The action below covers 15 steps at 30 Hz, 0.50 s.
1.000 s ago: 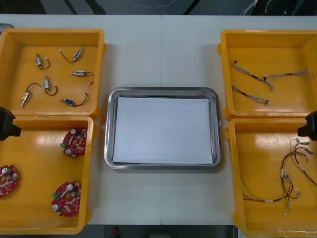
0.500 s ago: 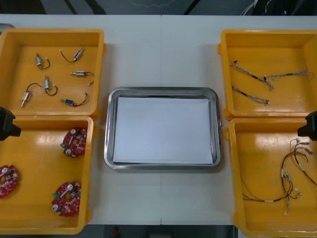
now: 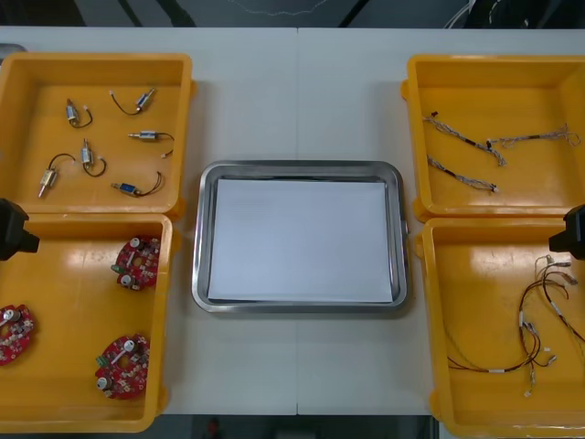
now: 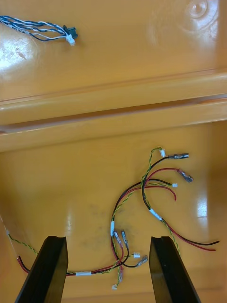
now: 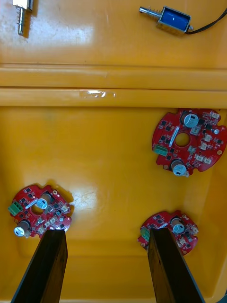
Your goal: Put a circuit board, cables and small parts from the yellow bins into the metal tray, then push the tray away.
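My left gripper [image 5: 106, 233] hangs open over the near left yellow bin [image 3: 73, 293], its fingers apart above three round red circuit boards [image 5: 189, 142]. The left arm [image 3: 13, 229] shows at the table's left edge. My right gripper [image 4: 108, 239] is open over the near right yellow bin [image 3: 475, 274], above a tangle of red and yellow cables [image 4: 142, 199]. The right arm [image 3: 571, 230] sits at the right edge. The metal tray [image 3: 203, 238], white inside, lies between the bins with nothing in it.
The far left bin [image 3: 101, 62] holds several small metal parts [image 3: 87, 155]. Twisted blue and white cables [image 3: 494, 144] lie in the far right bin [image 3: 498, 66]. Bare table runs beyond the tray and in front of it.
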{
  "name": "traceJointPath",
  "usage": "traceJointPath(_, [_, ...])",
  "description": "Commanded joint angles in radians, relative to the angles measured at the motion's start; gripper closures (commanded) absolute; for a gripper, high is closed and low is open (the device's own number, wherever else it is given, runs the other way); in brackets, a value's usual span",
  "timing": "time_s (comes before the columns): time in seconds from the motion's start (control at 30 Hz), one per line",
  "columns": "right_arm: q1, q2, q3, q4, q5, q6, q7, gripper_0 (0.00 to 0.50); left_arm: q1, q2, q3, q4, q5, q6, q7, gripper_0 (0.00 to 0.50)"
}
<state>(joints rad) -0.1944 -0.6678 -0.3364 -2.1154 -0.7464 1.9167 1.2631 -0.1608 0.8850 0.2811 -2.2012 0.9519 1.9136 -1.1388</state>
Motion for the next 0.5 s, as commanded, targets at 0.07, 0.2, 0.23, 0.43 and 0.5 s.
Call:
traceJointPath(0.07, [0.007,-0.041,-0.030,-0.006,-0.008,0.003,0.022,0.000,0.056,0.012,0.015,-0.008,-0.012,0.006,-0.062,0.000])
traceJointPath(0.2, [0.007,-0.041,-0.030,-0.006,-0.008,0.003,0.022,0.000,0.060,0.014,0.015,0.000,-0.010,0.006,-0.075,0.000])
traceJointPath(0.23, [-0.008,-0.044,-0.039,-0.011,-0.007,0.003,0.022,0.000,0.063,0.017,0.015,0.005,-0.009,0.006,-0.081,0.000])
traceJointPath(0.43, [-0.016,-0.055,-0.062,-0.048,-0.022,0.003,0.030,0.000,0.109,0.052,0.018,0.040,0.010,-0.068,-0.131,0.000])
traceJointPath(0.5, [-0.014,-0.055,-0.062,-0.049,-0.025,0.003,0.033,0.000,0.127,0.065,0.026,0.060,0.018,-0.103,-0.164,0.000])
